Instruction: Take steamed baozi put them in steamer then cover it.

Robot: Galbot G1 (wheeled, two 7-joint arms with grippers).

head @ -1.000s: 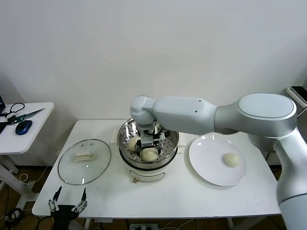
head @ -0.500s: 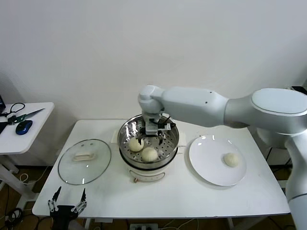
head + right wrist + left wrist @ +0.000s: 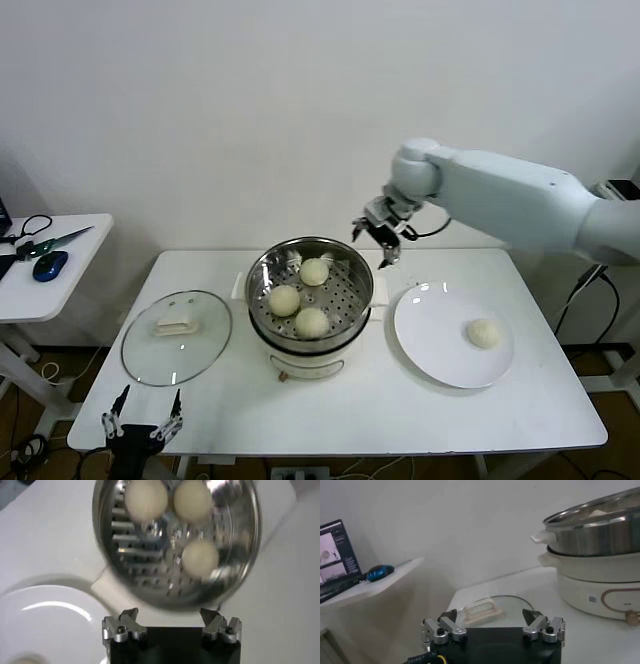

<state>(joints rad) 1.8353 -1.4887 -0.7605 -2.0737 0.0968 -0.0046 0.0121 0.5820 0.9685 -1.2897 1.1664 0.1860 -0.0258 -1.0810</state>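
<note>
White plate [image 3: 440, 350] holds the last baozi [image 3: 484, 333]; three sit in the steamer [image 3: 355, 300]. Right gripper [image 3: 378, 234], jaws apart and empty, should descend squarely over it, closing gently.

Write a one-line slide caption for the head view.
Open right gripper above steamer holding three baozi; fourth on plate.

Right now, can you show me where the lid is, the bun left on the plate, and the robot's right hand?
lid [image 3: 176, 336]: head view, on the glass near its handle.
bun on the plate [image 3: 484, 333]: head view, middle of the bun.
right hand [image 3: 378, 238]: head view, between its open fingertips.
</note>
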